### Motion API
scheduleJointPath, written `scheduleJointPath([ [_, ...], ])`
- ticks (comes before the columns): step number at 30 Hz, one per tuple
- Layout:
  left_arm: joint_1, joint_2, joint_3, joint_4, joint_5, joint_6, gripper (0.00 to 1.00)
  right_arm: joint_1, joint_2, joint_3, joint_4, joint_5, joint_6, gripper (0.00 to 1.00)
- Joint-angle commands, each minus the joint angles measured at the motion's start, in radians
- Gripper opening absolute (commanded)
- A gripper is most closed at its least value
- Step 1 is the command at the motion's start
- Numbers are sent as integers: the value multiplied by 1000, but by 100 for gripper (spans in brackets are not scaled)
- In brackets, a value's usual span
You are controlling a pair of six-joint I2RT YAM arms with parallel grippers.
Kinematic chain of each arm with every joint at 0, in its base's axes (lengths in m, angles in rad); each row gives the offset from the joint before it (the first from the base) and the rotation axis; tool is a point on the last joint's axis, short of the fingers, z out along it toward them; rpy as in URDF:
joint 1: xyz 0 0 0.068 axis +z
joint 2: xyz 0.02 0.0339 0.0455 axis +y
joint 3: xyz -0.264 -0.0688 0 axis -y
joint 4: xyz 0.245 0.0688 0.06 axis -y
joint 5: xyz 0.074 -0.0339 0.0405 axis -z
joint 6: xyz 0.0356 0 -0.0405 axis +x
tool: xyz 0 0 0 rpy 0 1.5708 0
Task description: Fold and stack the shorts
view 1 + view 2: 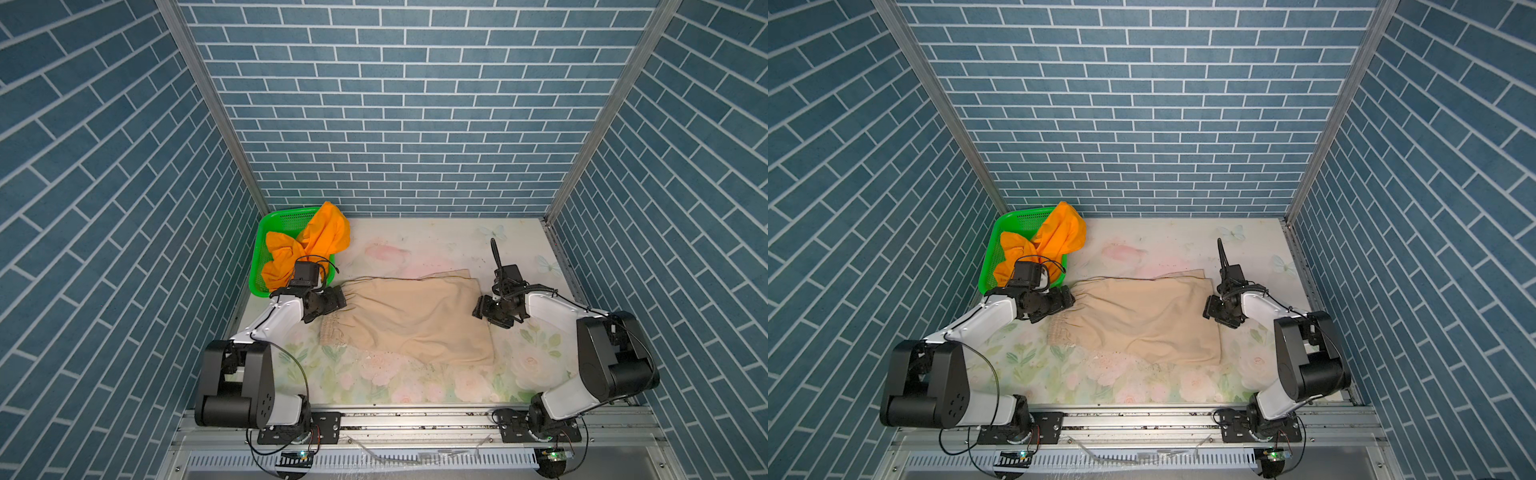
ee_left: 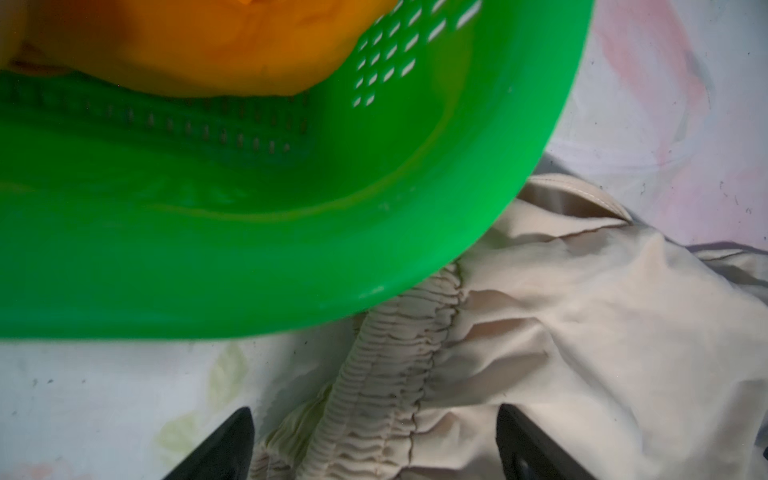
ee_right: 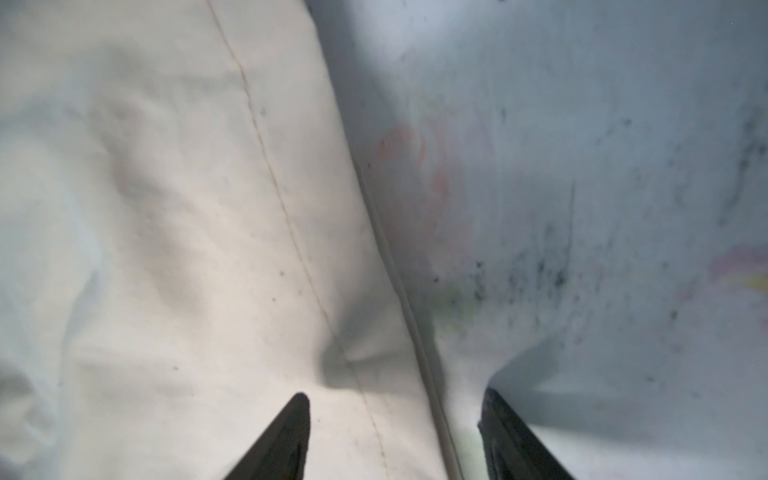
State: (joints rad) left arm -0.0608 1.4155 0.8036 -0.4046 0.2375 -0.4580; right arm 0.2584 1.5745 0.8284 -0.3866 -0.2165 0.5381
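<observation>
The beige shorts (image 1: 415, 316) (image 1: 1142, 316) lie spread flat mid-table, gathered waistband (image 2: 386, 374) to the left, leg hems to the right. My left gripper (image 1: 338, 301) (image 2: 374, 409) is open at the waistband's far end, its fingers standing on either side of the elastic. My right gripper (image 1: 478, 309) (image 3: 395, 392) is open over the hem edge (image 3: 399, 291), one finger above cloth, the other above bare table. The orange shorts (image 1: 307, 245) (image 1: 1050, 245) (image 2: 187, 41) sit crumpled in the green basket (image 1: 259, 286) (image 2: 249, 249), spilling over its rim.
The basket stands in the back left corner, right beside my left wrist and touching the beige waistband's far end. The floral table top (image 1: 415, 249) is boxed in by blue brick walls on three sides. A metal rail (image 1: 415, 419) runs along the front.
</observation>
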Motion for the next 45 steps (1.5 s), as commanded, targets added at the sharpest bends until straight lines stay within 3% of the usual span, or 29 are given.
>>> scheduleJointPath([
  [1, 5, 1, 17, -5, 51, 14, 75, -4, 65, 11, 60, -56, -38, 59],
  [3, 5, -19, 11, -31, 52, 9, 57, -3, 84, 6, 90, -81, -38, 51],
  [5, 6, -48, 11, -71, 42, 9, 39, -2, 92, 4, 107, -91, -35, 35],
  [10, 6, -104, 36, -168, 21, 21, 6, -3, 88, 12, 112, -78, -45, 0],
  [11, 6, -113, 45, -191, 17, 21, 2, -2, 85, 16, 108, -74, -47, 0],
  [33, 6, -362, -7, -448, -39, -90, 0, -5, -48, 90, -90, -28, -79, 0],
  [39, 4, -430, -75, -436, -48, -154, 0, -4, 16, 107, -78, -30, -103, 0],
  [40, 4, -418, -99, -408, -42, -164, 11, -4, 37, 111, -71, -35, -107, 14],
  [42, 4, -388, -144, -345, -33, -176, 55, -4, 72, 130, -70, -44, -120, 35],
  [44, 6, -356, -150, -310, -49, -172, 99, -4, 77, 150, -78, -40, -129, 47],
  [45, 6, -344, -136, -308, -62, -165, 100, -4, 68, 153, -77, -39, -134, 52],
])
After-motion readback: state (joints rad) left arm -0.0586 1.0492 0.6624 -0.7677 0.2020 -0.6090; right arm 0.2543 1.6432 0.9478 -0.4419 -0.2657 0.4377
